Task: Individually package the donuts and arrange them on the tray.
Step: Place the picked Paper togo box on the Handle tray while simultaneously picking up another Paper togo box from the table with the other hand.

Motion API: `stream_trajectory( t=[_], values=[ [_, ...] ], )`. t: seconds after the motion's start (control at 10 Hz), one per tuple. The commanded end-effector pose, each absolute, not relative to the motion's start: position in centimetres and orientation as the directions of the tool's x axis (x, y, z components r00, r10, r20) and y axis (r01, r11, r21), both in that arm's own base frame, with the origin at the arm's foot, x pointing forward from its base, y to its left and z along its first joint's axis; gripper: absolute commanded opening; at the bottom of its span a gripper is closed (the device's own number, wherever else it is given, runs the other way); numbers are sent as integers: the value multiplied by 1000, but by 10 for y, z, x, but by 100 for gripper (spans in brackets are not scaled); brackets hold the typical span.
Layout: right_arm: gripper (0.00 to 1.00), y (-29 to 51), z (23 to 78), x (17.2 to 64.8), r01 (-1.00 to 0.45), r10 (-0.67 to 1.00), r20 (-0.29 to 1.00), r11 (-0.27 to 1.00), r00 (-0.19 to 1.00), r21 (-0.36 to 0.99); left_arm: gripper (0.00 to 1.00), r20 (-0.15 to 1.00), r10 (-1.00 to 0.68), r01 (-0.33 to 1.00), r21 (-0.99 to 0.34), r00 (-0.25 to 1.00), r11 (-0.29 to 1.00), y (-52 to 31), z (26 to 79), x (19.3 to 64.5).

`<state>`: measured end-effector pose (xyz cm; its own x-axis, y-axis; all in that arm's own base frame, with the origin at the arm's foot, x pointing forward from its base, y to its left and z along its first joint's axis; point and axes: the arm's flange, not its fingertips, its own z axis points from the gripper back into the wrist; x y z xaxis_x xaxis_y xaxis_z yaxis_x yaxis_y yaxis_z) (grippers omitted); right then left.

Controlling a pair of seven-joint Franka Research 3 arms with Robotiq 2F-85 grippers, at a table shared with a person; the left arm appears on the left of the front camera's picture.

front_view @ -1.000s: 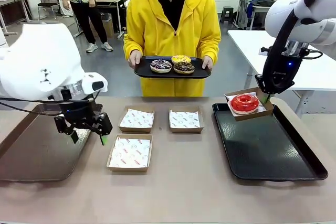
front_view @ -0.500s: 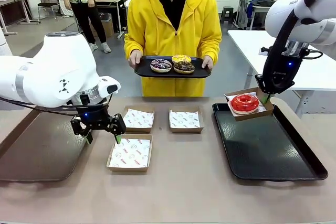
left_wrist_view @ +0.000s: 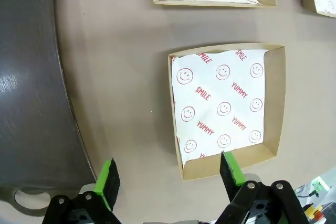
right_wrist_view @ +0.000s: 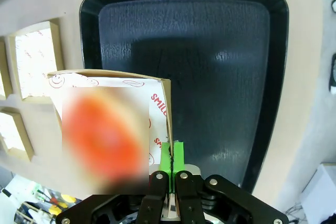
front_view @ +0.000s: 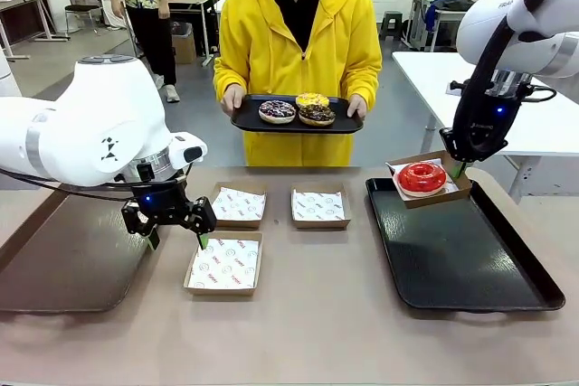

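Tabletop [front_view: 326, 314] nearest: my left gripper [front_view: 177, 240] hangs wide open astride the near box's [front_view: 223, 262] edge (smiley paper inside). My right gripper [front_view: 459, 169] pinches the red donut's [front_view: 422, 176] box [front_view: 455, 190] above the black tray. Beyond, a person's tray [front_view: 249, 120] carries three donuts [front_view: 316, 115].

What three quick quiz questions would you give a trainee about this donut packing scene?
1. True or false: the left gripper is shut on a donut.
2. How many donuts lie on the tray that the person holds?
3. What does the right gripper pinch? A: the wall of the box holding the red donut. B: a spoon. C: a cloth.

Key: 1 false, its jaws stand open above the table. 2 three. 3 A.
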<state>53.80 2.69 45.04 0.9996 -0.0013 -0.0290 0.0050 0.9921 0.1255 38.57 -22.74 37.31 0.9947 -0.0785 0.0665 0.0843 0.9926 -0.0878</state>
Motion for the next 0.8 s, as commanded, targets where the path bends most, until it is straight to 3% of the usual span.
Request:
stream_trajectory(
  t=[0.0,0.4,0.7],
  values=[
    [1,26,451,538,7,-4,-26,992,1000,126,100,66,-87,92,-71,994,993,-227,373,385],
    [1,29,431,484,-13,16,-50,999,999,50,100,145,-30,33,-17,989,999,-246,387,373],
    [1,29,424,438,-3,3,-19,1000,1000,27,100,101,10,-10,3,995,1000,-257,376,378]
  ],
)
